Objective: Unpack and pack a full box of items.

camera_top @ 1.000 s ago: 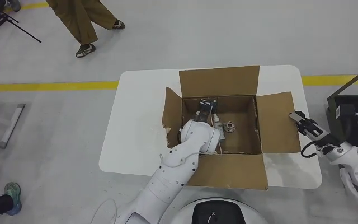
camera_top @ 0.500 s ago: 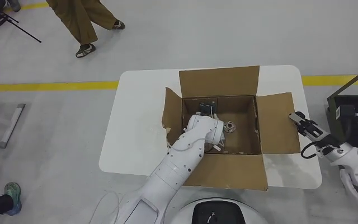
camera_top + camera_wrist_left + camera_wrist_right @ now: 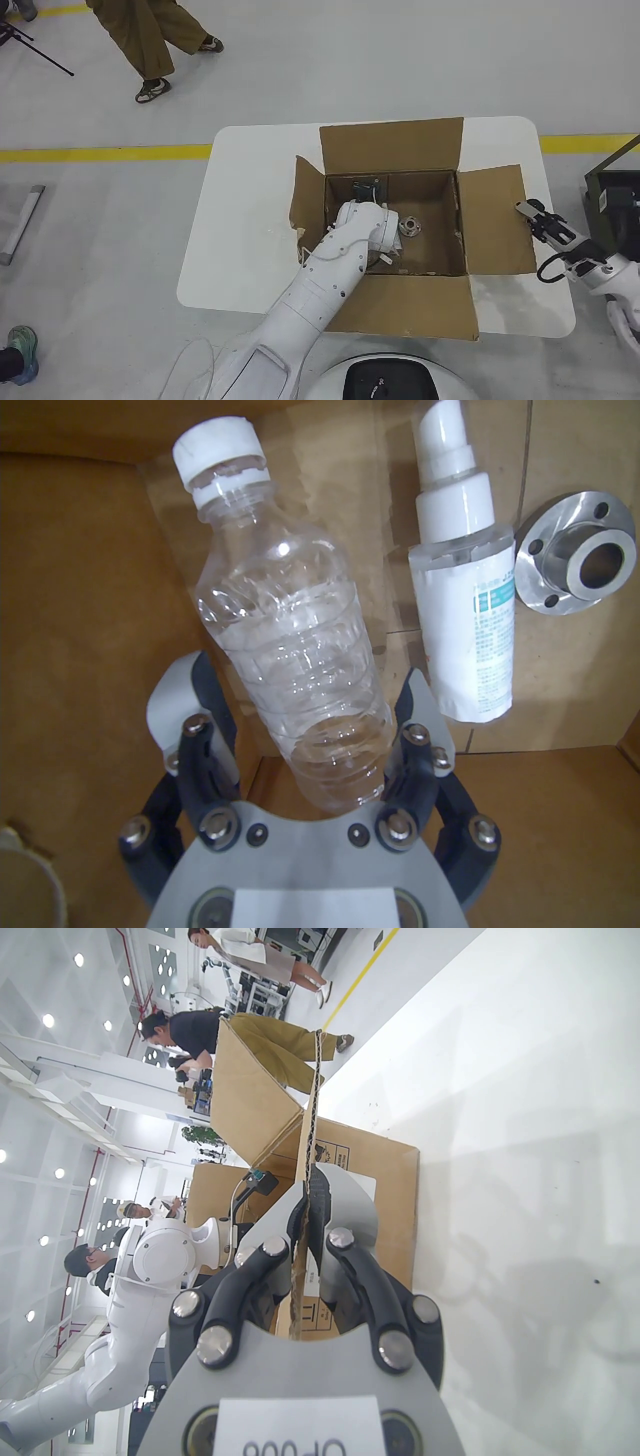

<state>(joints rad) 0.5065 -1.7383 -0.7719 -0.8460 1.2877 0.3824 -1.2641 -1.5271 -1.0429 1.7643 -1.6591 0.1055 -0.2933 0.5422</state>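
top view showed you the box (image 3: 395, 145) open. your left gripper (image 3: 295, 685) sat inside, fingers apart on either side of the clear bottle (image 3: 280, 620), which lay on the box floor, the spray bottle (image 3: 470, 620) just beside it, then the metal flange (image 3: 575, 560). your right gripper (image 3: 311, 1198) was clamped on the right flap (image 3: 495, 220).

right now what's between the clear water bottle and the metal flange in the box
A white spray bottle lies there, seen in the left wrist view.
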